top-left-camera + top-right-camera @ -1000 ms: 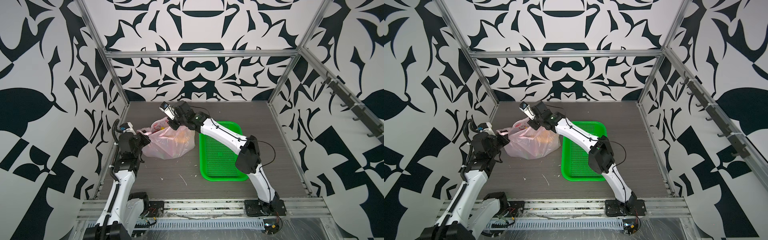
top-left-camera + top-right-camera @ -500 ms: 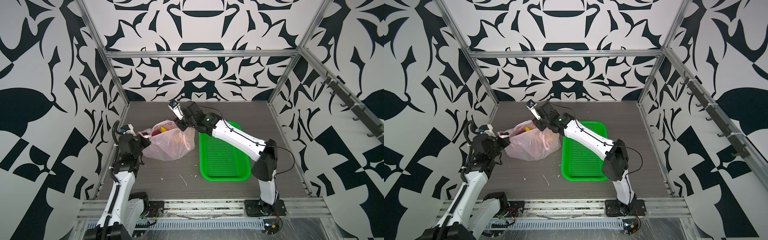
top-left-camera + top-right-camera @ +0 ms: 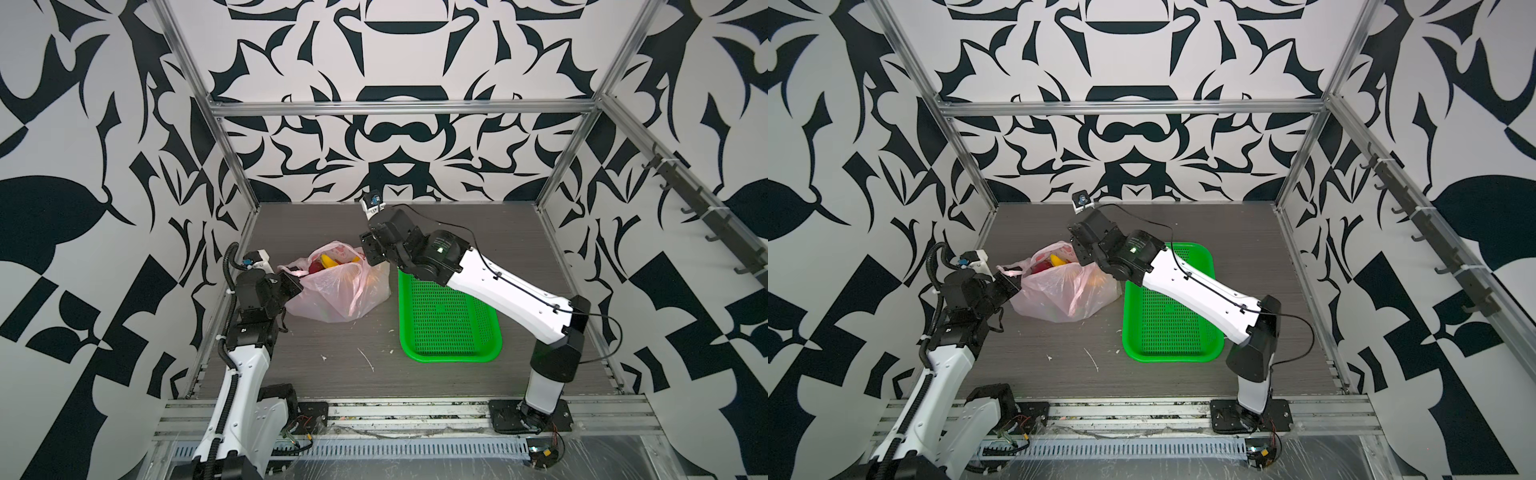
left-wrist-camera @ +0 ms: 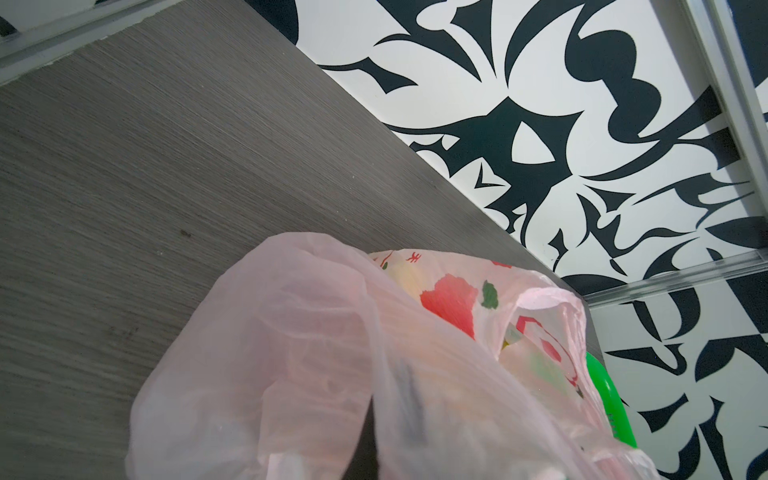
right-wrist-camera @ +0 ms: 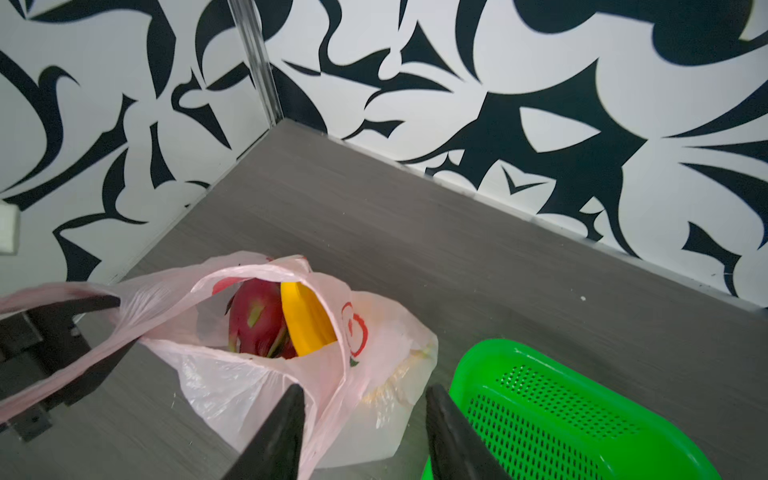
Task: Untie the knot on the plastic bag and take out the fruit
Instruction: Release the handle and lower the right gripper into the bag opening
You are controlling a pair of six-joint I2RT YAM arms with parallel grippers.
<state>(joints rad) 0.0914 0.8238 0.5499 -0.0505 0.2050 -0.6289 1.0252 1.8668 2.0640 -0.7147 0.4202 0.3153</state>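
The pale pink plastic bag (image 3: 340, 291) (image 3: 1065, 293) sits left of centre on the table with its mouth open. No knot shows. Inside lie fruit: a magenta dragon fruit (image 5: 253, 316) and a yellow banana (image 5: 305, 320) (image 3: 329, 261). An orange tint shows through the film (image 3: 360, 272). My left gripper (image 3: 292, 277) (image 5: 118, 328) is shut on the bag's left handle, pulled out sideways. Bag film (image 4: 311, 353) covers its jaws in the left wrist view. My right gripper (image 3: 368, 254) (image 5: 365, 415) hangs open at the bag's right rim, the other handle's film lying against one finger (image 5: 286, 419).
A green perforated basket (image 3: 451, 353) (image 3: 1169, 351) (image 5: 582, 415) lies right of the bag, under my right forearm. Small white scraps (image 3: 368, 359) dot the table in front. Patterned walls stand close behind and left of the bag.
My right gripper opened, let go of the bag's handle and drew back to the right. The bag's mouth now gapes and the fruit shows. My left gripper kept its hold.
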